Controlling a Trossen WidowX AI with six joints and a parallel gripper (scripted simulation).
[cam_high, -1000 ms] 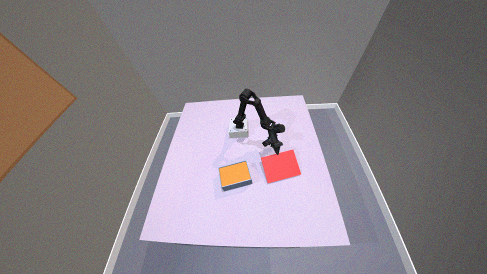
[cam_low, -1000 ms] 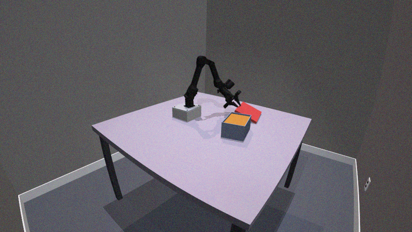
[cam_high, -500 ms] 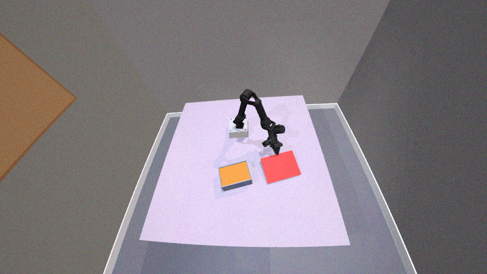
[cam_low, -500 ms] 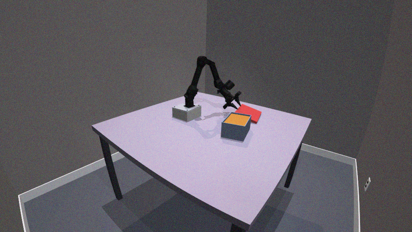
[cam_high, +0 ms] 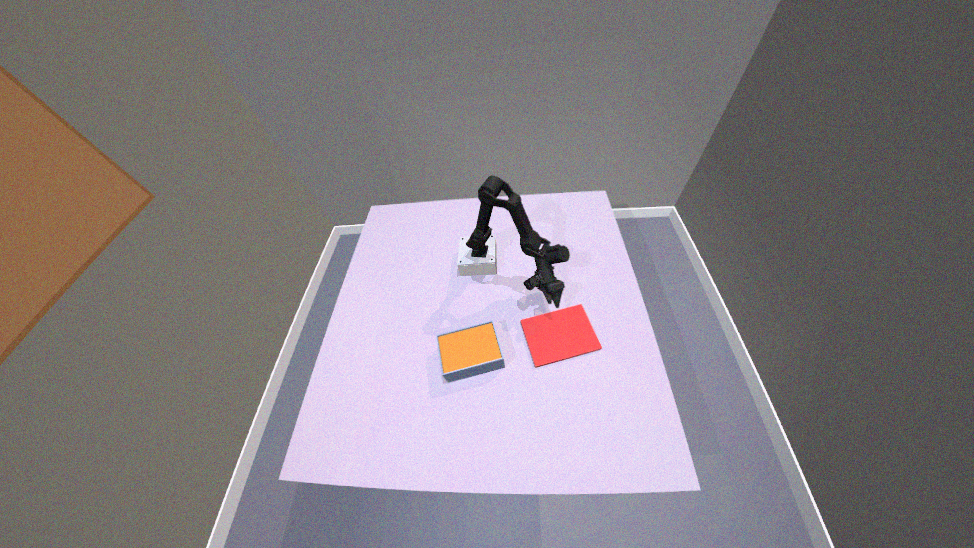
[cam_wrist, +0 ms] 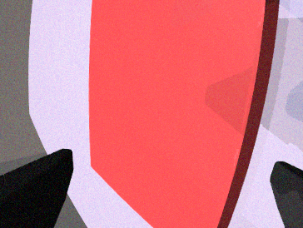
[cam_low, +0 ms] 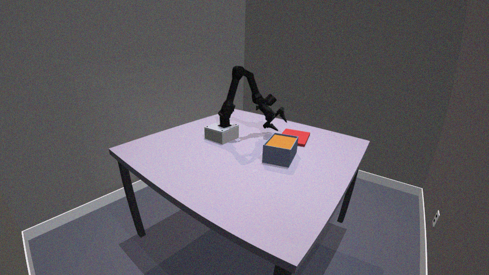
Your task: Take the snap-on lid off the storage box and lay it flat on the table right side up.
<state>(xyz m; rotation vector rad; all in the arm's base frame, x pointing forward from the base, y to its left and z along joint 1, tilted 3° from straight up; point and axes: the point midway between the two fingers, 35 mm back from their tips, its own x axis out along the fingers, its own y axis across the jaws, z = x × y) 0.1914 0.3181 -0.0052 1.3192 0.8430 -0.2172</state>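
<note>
The red lid (cam_high: 560,336) (cam_low: 296,135) (cam_wrist: 166,104) lies flat on the table (cam_high: 381,436) (cam_low: 205,177), its smooth plain face up. Its underside is hidden. The dark blue-grey storage box (cam_high: 474,372) (cam_low: 277,156) stands upright without its lid, and a flat orange surface shows inside its rim. The box is to the left of the lid in the top view, with a gap between them. My gripper (cam_high: 553,303) (cam_low: 281,125) (cam_wrist: 177,168) is wide open and empty, above the lid's edge nearest the arm. Its fingers are apart from the lid.
The arm's pale base block (cam_high: 476,267) (cam_low: 213,134) stands toward the back of the table. The box walls rise well above the lid beside them. The table's right edge lies beyond the lid in the top view.
</note>
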